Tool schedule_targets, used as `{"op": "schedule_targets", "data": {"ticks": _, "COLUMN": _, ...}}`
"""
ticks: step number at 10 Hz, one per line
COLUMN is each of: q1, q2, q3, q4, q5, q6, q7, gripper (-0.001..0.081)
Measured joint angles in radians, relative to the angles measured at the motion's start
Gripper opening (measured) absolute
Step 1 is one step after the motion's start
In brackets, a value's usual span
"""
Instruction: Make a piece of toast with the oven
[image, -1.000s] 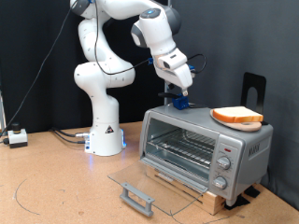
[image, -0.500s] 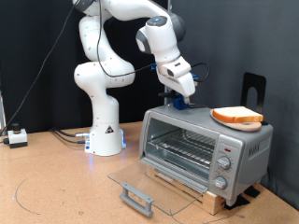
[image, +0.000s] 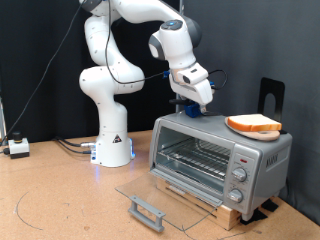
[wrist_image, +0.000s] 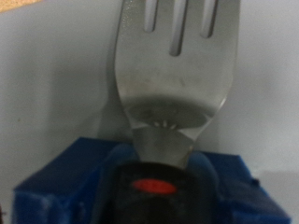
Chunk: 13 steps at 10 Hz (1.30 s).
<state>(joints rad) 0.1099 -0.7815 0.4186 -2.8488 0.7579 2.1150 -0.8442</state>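
Note:
The silver toaster oven (image: 215, 160) stands at the exterior view's right with its glass door (image: 150, 198) folded down open and its wire rack (image: 195, 160) bare. The slice of toast (image: 253, 123) lies on a round light-wood board (image: 262, 133) on the oven's top. My gripper (image: 193, 106) hangs just above the oven top's left end, to the left of the toast. In the wrist view a metal fork (wrist_image: 174, 65) with a black handle sits between blue pads (wrist_image: 56, 182), tines pointing away over a grey surface.
The white arm base (image: 112, 140) stands left of the oven. A small white box (image: 17, 146) with cables lies at the far left. A black stand (image: 271, 95) rises behind the oven. The oven rests on a wooden block (image: 205, 205) on the brown table.
The gripper has drifted a little to the exterior view's right above the oven top, towards the toast. The toast and oven have not moved.

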Motion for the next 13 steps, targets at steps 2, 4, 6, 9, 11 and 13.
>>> {"op": "schedule_targets", "data": {"ticks": 2, "q1": 0.000, "q2": 0.000, "q3": 0.007, "q4": 0.000, "q5": -0.003, "q6": 0.003, "q7": -0.002, "gripper": 0.0809}}
{"op": "schedule_targets", "data": {"ticks": 4, "q1": -0.001, "q2": 0.000, "q3": 0.014, "q4": -0.001, "q5": -0.008, "q6": 0.001, "q7": -0.001, "gripper": 0.0809}}
{"op": "schedule_targets", "data": {"ticks": 6, "q1": -0.001, "q2": -0.002, "q3": 0.015, "q4": -0.004, "q5": -0.020, "q6": -0.004, "q7": 0.000, "gripper": 0.0809}}
{"op": "schedule_targets", "data": {"ticks": 9, "q1": -0.001, "q2": -0.007, "q3": 0.019, "q4": -0.011, "q5": -0.026, "q6": -0.006, "q7": 0.007, "gripper": 0.0809}}
{"op": "schedule_targets", "data": {"ticks": 11, "q1": -0.001, "q2": -0.011, "q3": 0.024, "q4": -0.012, "q5": -0.026, "q6": -0.006, "q7": 0.010, "gripper": 0.0796}}
{"op": "schedule_targets", "data": {"ticks": 13, "q1": -0.001, "q2": -0.012, "q3": 0.028, "q4": -0.012, "q5": -0.026, "q6": -0.006, "q7": 0.012, "gripper": 0.0631}}
